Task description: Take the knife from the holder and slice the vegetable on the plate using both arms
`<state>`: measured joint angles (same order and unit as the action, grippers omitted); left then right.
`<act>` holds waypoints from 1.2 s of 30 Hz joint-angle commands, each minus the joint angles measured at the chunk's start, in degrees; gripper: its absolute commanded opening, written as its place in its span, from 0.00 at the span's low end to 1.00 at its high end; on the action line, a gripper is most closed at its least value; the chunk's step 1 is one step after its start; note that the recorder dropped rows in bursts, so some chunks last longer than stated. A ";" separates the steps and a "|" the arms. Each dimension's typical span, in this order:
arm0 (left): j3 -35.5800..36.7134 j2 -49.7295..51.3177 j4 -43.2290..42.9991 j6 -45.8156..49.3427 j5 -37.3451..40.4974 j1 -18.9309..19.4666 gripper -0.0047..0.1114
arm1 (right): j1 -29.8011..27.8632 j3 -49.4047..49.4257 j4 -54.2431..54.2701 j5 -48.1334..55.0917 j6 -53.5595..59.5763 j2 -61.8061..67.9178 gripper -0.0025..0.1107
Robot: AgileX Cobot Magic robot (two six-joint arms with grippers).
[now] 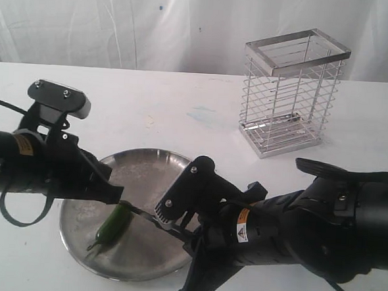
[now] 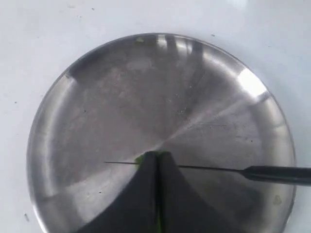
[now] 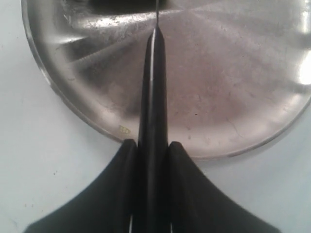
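The green vegetable (image 1: 112,225) lies on the steel plate (image 1: 150,169), and my left gripper (image 1: 117,195) is shut above its upper end. In the left wrist view only a sliver of the vegetable (image 2: 144,158) shows past the closed left gripper (image 2: 156,154). My right gripper (image 1: 168,218) is shut on the black knife (image 1: 141,212). The knife's thin blade (image 2: 209,168) runs across the plate (image 2: 146,87) and meets the vegetable below the left fingertips. The right wrist view shows the knife handle (image 3: 151,97) clamped in the right gripper (image 3: 151,143), blade edge-on over the plate (image 3: 233,87).
The chrome wire holder (image 1: 293,92) stands empty at the back right of the white table (image 1: 183,112). White curtains hang behind the table. The bulky right arm (image 1: 321,226) fills the front right, near the table's front edge.
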<state>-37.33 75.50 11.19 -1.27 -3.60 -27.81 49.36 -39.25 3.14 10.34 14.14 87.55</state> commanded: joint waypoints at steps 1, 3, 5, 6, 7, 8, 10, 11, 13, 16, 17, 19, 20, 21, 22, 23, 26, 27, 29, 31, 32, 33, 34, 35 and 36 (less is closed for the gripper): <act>0.02 4.61 0.75 -0.39 -1.12 -0.59 0.04 | 0.24 -0.07 -0.08 0.02 0.49 0.02 0.02; 0.02 6.50 0.75 -0.39 -2.17 -0.59 0.04 | 0.24 -0.07 -0.08 0.02 0.49 0.02 0.02; 0.02 8.23 1.37 -0.97 -3.66 -0.59 0.04 | 0.24 -0.07 -0.08 0.16 0.49 0.02 0.02; 0.02 8.97 1.62 -1.50 -4.53 -0.59 0.04 | 0.24 -0.07 -0.08 0.30 0.49 0.02 0.02; 0.02 9.42 1.62 -2.12 -5.26 -0.59 0.04 | 0.24 -0.07 -0.08 0.30 0.49 0.02 0.02; 0.02 9.92 1.62 -2.68 -6.27 -0.59 0.04 | 0.24 -0.07 -0.08 0.30 0.49 0.02 0.02; -0.08 10.67 1.62 -3.05 -7.67 -0.86 0.04 | 0.24 -0.07 -0.08 0.30 0.49 0.02 0.02; -0.08 10.95 1.62 -3.32 -8.33 -0.86 0.04 | 0.24 -0.07 -0.08 0.30 0.49 0.02 0.02; -0.08 11.56 1.62 -3.44 -8.86 -0.86 0.04 | 0.24 -0.07 -0.08 0.30 0.49 0.02 0.02; -0.08 12.59 1.62 -3.44 -10.29 -0.86 0.04 | 0.24 -0.07 -0.08 0.30 0.49 0.02 0.02; -0.08 12.98 1.62 -3.59 -10.82 -0.86 0.04 | 0.24 -0.07 -0.08 0.30 0.49 0.02 0.02; -0.08 14.18 1.62 -3.71 -11.81 -0.86 0.04 | 0.24 -0.07 -0.08 0.30 0.49 0.02 0.02; -0.08 15.00 1.48 -3.71 -12.35 -0.86 0.04 | 0.24 -0.07 -0.08 0.30 0.49 0.02 0.02; -0.08 15.80 1.35 -3.71 -12.82 -0.86 0.04 | 0.24 -0.07 -0.08 0.30 0.49 0.02 0.02; -0.08 16.98 1.17 -3.71 -13.49 -0.86 0.04 | 0.24 -0.07 -0.08 0.30 0.49 0.02 0.02; -0.08 18.30 1.22 -3.71 -14.14 -0.86 0.05 | 0.24 -0.07 -0.08 0.30 0.49 0.02 0.02; -0.08 22.28 1.22 -3.71 -16.87 -0.86 0.05 | 0.24 -0.07 -0.08 0.90 0.49 0.02 0.02; -0.08 23.46 1.22 -3.71 -17.83 -0.86 0.05 | 0.24 -0.07 -0.08 1.25 0.49 0.02 0.02; -0.08 24.50 1.22 -3.71 -18.74 -0.86 0.05 | 0.24 -0.07 -0.08 1.71 0.49 0.02 0.02; -0.08 24.26 1.22 -3.71 -19.43 -0.86 0.05 | 0.24 -0.07 -0.08 2.17 0.49 0.02 0.02; -0.08 23.84 1.22 -3.71 -19.75 -0.86 0.05 | 0.24 -0.07 -0.08 2.43 0.49 0.02 0.02; -0.08 23.26 1.22 -3.58 -20.18 -0.86 0.05 | 0.24 -0.07 -0.08 2.43 0.49 0.02 0.02; -0.08 22.82 1.22 -3.59 -20.18 -0.86 0.05 | 0.24 -0.07 -0.08 2.67 0.49 0.02 0.02; -0.08 21.88 1.22 -3.43 -20.30 -0.86 0.05 | 0.24 -0.07 -0.08 2.67 0.49 0.02 0.02; -0.08 20.20 1.22 -3.21 -19.93 -0.86 0.05 | 0.24 -0.07 -0.08 2.81 0.49 0.02 0.02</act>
<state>-37.79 98.19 12.24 -4.43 -24.44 -28.35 49.36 -39.25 3.14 12.32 14.24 87.55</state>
